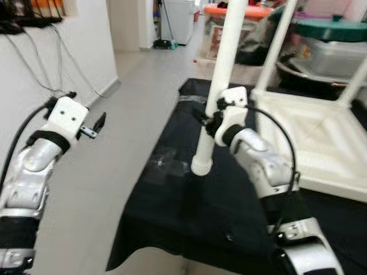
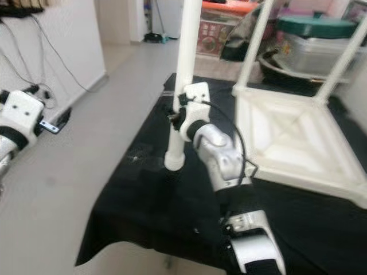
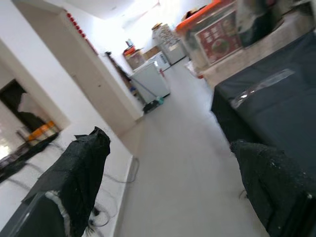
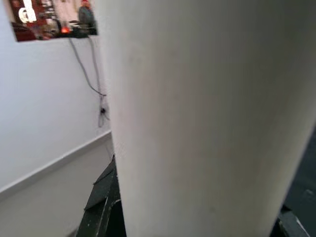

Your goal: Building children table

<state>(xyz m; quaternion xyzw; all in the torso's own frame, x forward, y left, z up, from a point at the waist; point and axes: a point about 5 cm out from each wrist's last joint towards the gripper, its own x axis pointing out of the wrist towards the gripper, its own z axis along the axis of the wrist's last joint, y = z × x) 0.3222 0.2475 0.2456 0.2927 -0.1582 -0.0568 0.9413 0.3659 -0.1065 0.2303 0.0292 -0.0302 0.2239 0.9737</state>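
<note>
1. the right gripper sits at centre frame in the left eye view, clamped on a loose white leg that stands upright with its foot on the black cloth. in the right wrist view the leg is right up against the camera with a dark finger beside it, so the grip looks tight.
2. the table lies upside down at the right of the frame, on the same cloth, with 2 legs already rising from its far corners. the held leg stands apart from it, near the cloth's left edge.
3. risk 1: the leg is tall and held low. if the arm swings it towards the table, the top may lag and tip, and could knock the fitted legs or the bins behind.
4. risk 2: the foot rests close to the cloth's edge. a small slip left would drop it off the surface and twist it in the grip.
5. risk 3: dragging the foot could snag and bunch the cloth and pull the table out of place, so a lift seems safer than a slide.
6. risk 4: the leg must meet a corner socket squarely. a tilted approach would likely jam it or push the table away.
7. the left gripper hovers at the left of the frame over the floor, fingers spread with nothing between them. it steadies nothing, so the table is free to shift.
</note>
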